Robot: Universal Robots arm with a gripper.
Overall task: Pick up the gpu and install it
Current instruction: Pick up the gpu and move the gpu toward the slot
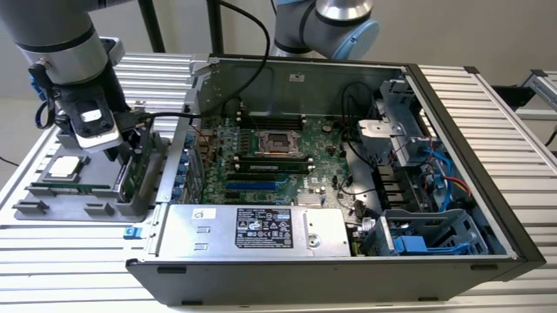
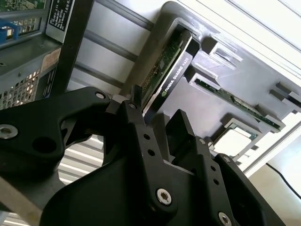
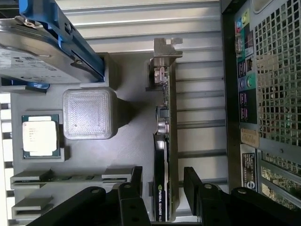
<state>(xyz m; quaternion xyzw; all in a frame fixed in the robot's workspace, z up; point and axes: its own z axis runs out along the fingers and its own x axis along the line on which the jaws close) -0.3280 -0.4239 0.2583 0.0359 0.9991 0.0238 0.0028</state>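
Note:
The gpu (image 1: 130, 175) stands on its edge in a slot of the grey holder tray (image 1: 52, 203), at the exterior view's left of the open computer case (image 1: 348, 261). In both wrist views its black shroud edge (image 3: 161, 188) (image 2: 170, 70) shows, and in the first its silver end bracket (image 3: 164, 52) too. My gripper (image 1: 129, 140) hangs right over the card, open. One black finger (image 3: 137, 181) is on each side of the card, with a gap between the pads and the card. Seen in the second wrist view, the gripper (image 2: 157, 113) straddles the card's near end.
The tray also holds a processor chip (image 3: 40, 135), a narrow memory stick (image 3: 70, 178) and a hard drive with blue rails (image 3: 37, 52). The case's rear panel (image 3: 268, 84) is close beside the card. Inside the case lies the motherboard (image 1: 270, 156), with the power supply (image 1: 252, 228) in front.

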